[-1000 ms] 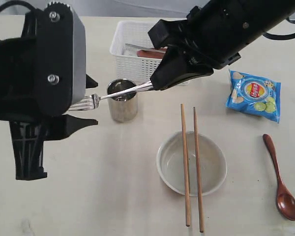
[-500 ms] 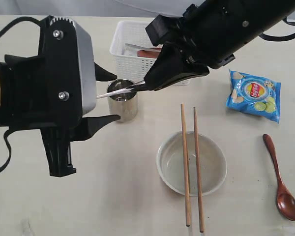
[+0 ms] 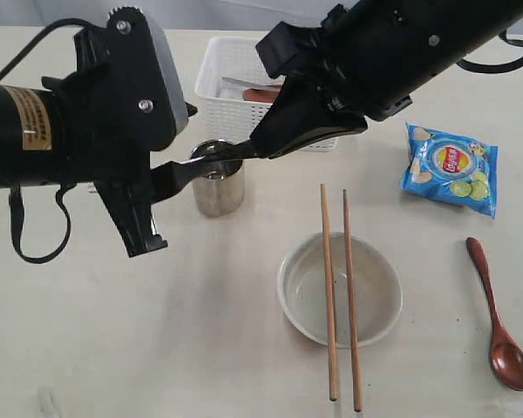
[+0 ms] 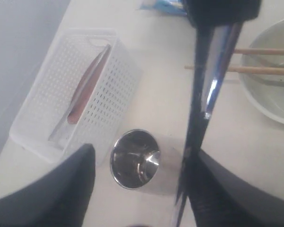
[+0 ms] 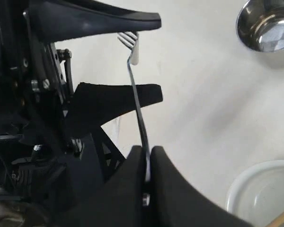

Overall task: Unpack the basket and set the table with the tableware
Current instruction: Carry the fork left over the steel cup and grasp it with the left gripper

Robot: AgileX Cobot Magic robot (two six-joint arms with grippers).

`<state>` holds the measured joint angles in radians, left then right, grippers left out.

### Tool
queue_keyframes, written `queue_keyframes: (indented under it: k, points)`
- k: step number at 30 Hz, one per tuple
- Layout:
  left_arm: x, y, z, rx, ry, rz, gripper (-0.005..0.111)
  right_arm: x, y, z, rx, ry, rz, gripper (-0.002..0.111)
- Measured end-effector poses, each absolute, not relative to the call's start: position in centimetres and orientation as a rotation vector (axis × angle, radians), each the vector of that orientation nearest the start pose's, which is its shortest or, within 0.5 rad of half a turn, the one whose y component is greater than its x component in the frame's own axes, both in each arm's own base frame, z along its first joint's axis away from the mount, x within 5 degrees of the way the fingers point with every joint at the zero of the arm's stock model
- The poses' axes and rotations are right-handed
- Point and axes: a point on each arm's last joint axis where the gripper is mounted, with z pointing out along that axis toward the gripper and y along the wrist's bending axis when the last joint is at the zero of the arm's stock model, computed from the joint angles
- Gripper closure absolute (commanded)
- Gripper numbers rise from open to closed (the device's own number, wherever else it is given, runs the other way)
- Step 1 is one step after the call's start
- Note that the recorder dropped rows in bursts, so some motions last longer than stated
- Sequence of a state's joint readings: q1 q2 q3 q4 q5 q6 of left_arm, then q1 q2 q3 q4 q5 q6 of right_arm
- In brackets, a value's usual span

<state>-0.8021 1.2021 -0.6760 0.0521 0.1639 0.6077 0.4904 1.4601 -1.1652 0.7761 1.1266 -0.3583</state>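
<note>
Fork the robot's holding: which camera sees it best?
The right wrist view: the fork shows from tines to the right gripper. Left wrist view shows only its handle; the exterior view, a sliver.

Cream-beige counter, partly laid.
Carries a white perforated basket toward the top of the exterior view, a steel cup upright just below it, an off-white bowl lower down, two wooden chopsticks side by side across that bowl with both ends reaching past its rim, a blue chips bag to the right, and a reddish-brown wooden spoon near the right edge.
</note>
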Motion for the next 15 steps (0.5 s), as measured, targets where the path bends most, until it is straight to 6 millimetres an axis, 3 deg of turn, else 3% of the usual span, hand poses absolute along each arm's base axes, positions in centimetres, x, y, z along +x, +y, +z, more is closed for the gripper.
queue_keyframes:
  k: [10, 12, 15]
  points:
    - [17.7, -17.9, 25.3, 1.475, 1.635, -0.056, 0.057, 22.3, 18.5, 31.3, -0.797, 2.643, 1.096, 0.109]
    - [17.8, -17.9, 25.1, 1.48, 1.64, -0.055, 0.062, 22.3, 18.5, 31.3, -0.8, 2.642, 1.095, 0.109]
    - [17.8, -18.0, 24.9, 1.486, 1.647, -0.055, 0.079, 22.3, 18.5, 31.3, -0.8, 2.642, 1.095, 0.109]
